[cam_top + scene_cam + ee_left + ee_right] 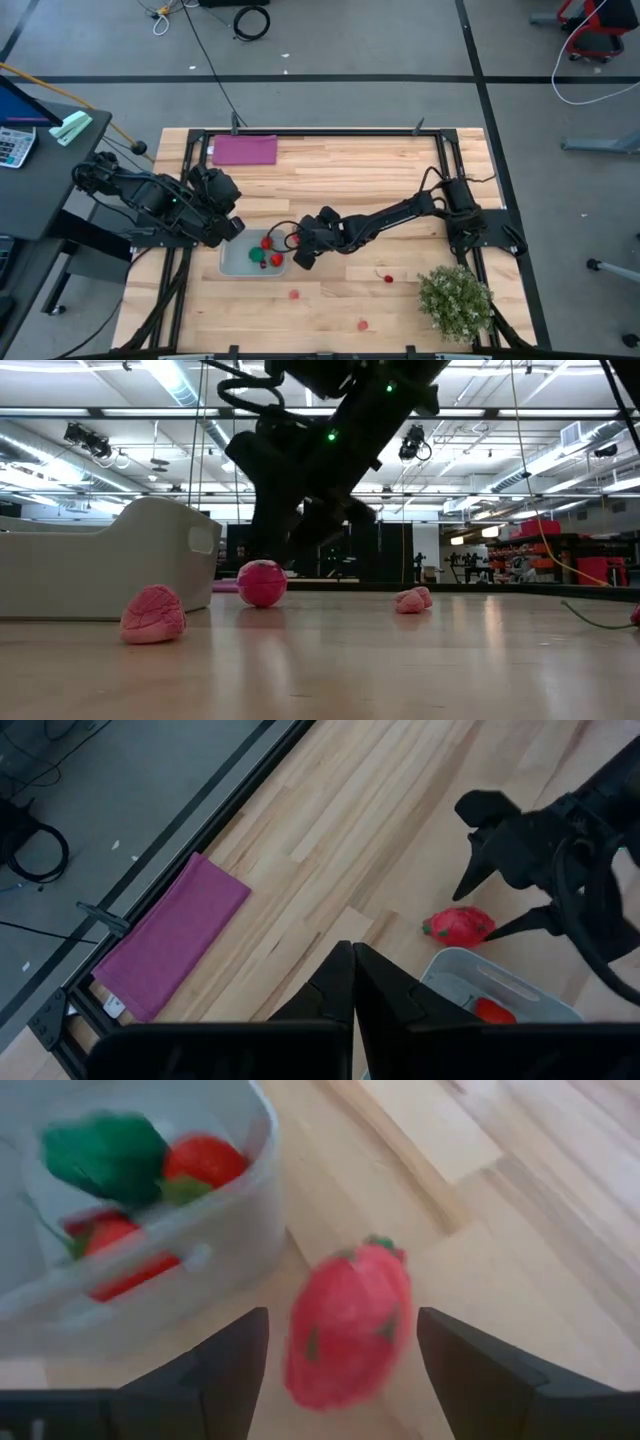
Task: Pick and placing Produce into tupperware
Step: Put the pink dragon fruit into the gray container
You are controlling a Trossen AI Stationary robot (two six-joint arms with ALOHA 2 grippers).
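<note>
While its two fingers stood spread wide, the right tool (300,250) sat low over the tabletop (340,170) at the right end of the tupperware (236,262), a red strawberry (348,1332) lying on the wood between the fingers, apart from both. That strawberry lay just beside the container's right wall, outside it. The left tool (232,228) hung over the container's far left corner, fingers pressed together, pinching nothing.

Inside the tupperware: one green piece (105,1152) and several red pieces (203,1158), grouped toward the right end.

Loose produce farther out on the tabletop: a red piece (388,278) to the right, another (294,294) nearer, a third (363,325) nearest the front edge. Low view showed a knobbly pink piece (153,614), a round pink one (262,582), and a small pink one (412,599) farther off.

Purple mat (245,150) at far left. Bushy pale-green plant (455,300) at near right corner.
</note>
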